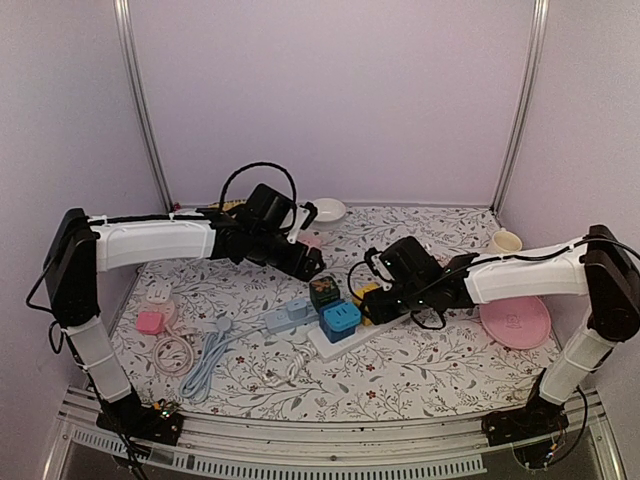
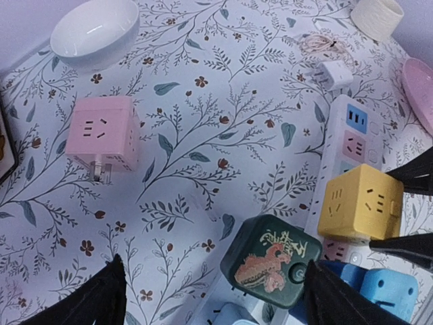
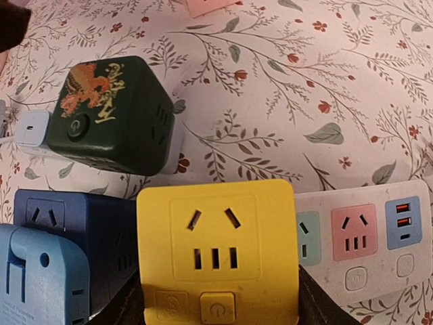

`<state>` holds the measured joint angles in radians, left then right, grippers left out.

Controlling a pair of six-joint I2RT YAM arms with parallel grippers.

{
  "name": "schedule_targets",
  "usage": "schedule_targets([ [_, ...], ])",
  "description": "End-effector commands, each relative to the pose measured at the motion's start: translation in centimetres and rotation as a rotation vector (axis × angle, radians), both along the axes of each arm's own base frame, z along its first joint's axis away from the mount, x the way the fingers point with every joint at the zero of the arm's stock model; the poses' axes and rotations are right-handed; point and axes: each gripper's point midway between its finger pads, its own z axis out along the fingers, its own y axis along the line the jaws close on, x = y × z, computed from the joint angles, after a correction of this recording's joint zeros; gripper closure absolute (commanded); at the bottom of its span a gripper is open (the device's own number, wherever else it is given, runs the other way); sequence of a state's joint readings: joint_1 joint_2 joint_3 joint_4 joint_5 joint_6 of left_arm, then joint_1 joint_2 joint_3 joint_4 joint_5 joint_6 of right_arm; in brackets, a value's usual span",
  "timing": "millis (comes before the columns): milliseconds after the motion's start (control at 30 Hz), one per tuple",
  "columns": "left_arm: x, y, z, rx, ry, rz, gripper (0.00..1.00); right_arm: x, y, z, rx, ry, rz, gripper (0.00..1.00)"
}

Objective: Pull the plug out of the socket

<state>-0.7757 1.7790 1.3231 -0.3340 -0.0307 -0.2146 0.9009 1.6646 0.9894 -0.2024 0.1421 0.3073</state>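
Right wrist view: the right gripper [image 3: 218,301] has a dark finger on each side of the yellow cube plug [image 3: 216,237], flush against its edges. That looks like a clamp on the cube. This close view alone shows the plug's face: two slanted slots above three upright ones, and two buttons on the near edge, one with a power symbol. There's no brand name to read. The plug is glossy yellow with rounded corners, and it's seated on the white power strip [image 3: 379,277]. To its right the strip has mint, pink and blue panels, the blue one carrying two orange ports.

The left wrist view catches that grip side-on, with the cube standing upright on the strip. It adds a pink cube [image 2: 101,132] lying alone on the floral cloth [image 2: 223,101] with its prongs showing. The left gripper [image 2: 216,305] hangs with its fingers [image 2: 95,298] spread wide and nothing between them. It's just above the dark green cube [image 2: 270,261], which carries an orange dragon-like picture and gold characters too stylised to read.

The top view gives the layout. The plug [image 1: 368,292] sits mid-table, slightly right, largely hidden under the right gripper [image 1: 378,300]. The green cube is just to its left and a blue cube [image 1: 340,320] nearer. A white bowl [image 1: 328,210] sits at the far edge, a cream cup [image 1: 505,241] far right, and a pink plate [image 1: 515,322] on the right.
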Motion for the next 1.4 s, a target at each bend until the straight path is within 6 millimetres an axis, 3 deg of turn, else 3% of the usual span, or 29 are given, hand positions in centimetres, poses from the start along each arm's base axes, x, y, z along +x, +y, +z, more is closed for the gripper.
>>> schedule_targets([
  [0,-0.7,-2.2,1.1,-0.038,-0.007,-0.064,0.09,0.2,-4.4,0.7,-0.045,0.009,-0.136,0.66],
  [267,-3.9,-5.4,0.1,-0.016,0.024,-0.208,0.09,0.0,-6.7,-0.1,-0.045,0.040,-0.203,0.66],
  [467,-5.7,-7.4,-0.3,-0.017,0.036,-0.275,0.09,1.5,-5.7,-0.2,-0.013,0.014,-0.216,0.67],
  [733,-6.2,-9.1,-1.2,0.009,0.024,-0.299,0.09,2.8,-4.8,0.0,0.012,0.002,-0.252,0.70],
  [1100,-5.7,-7.0,-4.7,0.181,0.020,-0.282,0.09,3.9,-3.8,2.3,0.016,-0.055,-0.216,0.70],
  [1133,-5.8,-6.8,-6.4,0.211,0.047,-0.284,0.09,4.1,-3.6,2.7,0.017,-0.061,-0.211,0.70],
  [1367,-6.1,-5.8,-8.1,0.262,0.063,-0.278,0.09,5.2,-2.3,6.4,0.046,-0.139,-0.170,0.71],
])
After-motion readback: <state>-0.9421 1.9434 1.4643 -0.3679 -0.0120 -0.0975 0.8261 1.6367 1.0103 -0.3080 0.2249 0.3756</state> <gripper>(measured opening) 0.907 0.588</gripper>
